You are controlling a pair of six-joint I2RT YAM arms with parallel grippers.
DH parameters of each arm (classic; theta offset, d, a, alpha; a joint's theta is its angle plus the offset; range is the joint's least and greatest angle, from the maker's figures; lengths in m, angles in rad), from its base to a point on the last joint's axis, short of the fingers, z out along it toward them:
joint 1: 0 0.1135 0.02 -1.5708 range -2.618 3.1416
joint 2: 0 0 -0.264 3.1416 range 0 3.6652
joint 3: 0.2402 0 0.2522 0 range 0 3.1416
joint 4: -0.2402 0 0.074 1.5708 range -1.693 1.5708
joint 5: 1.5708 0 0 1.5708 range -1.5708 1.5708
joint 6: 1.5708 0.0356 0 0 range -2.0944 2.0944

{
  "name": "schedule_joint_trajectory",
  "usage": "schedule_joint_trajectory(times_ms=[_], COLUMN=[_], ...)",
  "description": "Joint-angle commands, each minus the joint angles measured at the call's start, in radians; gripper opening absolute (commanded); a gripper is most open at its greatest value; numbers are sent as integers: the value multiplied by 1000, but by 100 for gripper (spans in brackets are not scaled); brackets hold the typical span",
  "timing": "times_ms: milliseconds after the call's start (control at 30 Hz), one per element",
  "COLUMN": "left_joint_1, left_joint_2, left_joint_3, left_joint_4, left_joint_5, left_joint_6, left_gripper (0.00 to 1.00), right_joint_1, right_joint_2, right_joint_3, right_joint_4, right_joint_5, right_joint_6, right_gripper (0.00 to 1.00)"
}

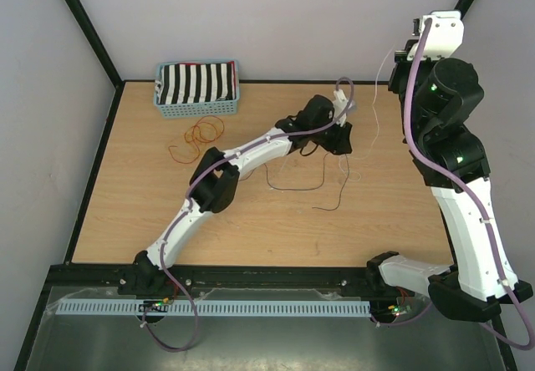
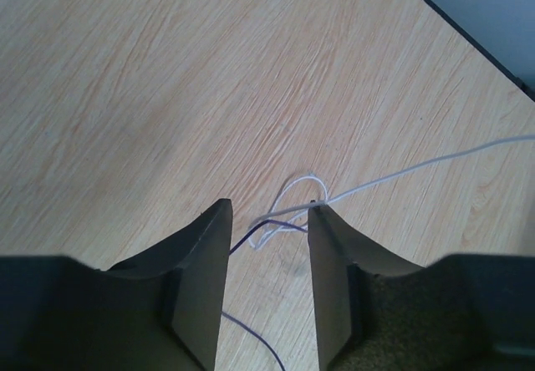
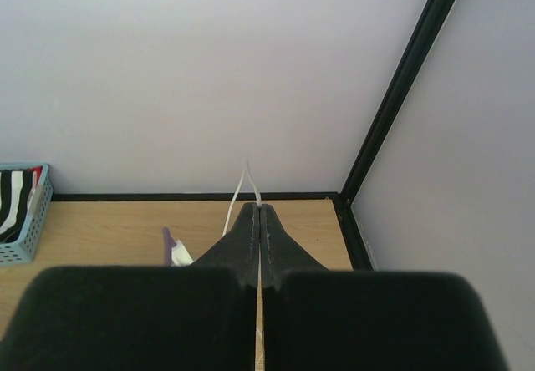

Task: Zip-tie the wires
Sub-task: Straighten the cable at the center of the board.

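Left gripper [image 1: 338, 144] low over crossed strands at the far middle of the table [image 1: 134, 221].

Top view: the right gripper [image 1: 403, 53] is raised at the far right, and 1 white strand [image 1: 375, 112] hangs from it toward the left gripper. A dark wire [image 1: 294, 189] trails nearer, and the orange and red wires [image 1: 201, 133] lie well left.
Left wrist view: the jaws are partly spread, with the strand's loop and the dark wire between them. The strand runs off right and far.
Right wrist view: the jaws are pressed together, pinching the white strand.
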Motion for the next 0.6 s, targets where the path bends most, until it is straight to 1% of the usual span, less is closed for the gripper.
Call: schedule_joint_trajectory(times_ms=[0,233,500,567], left_joint_1=[-9,-13,-15,-15], left_joint_2=[35,79,104,109], left_joint_3=[68,104,112,116], left_joint_4=[60,66,75,79], left_joint_5=[16,10,-4,-4], left_joint_6=[-2,-3,-8,-10], left_gripper=[41,35,35,34], right_joint_1=[-2,-1,-1,-2], right_joint_2=[-21,-27,-34,-34], right_joint_3=[-8,-8,-7,-8], right_joint_4=[24,24,24,24], right_joint_5=[14,25,20,21], right_joint_6=[-9,-17,-15,-16], right_gripper=[0,0,0,0])
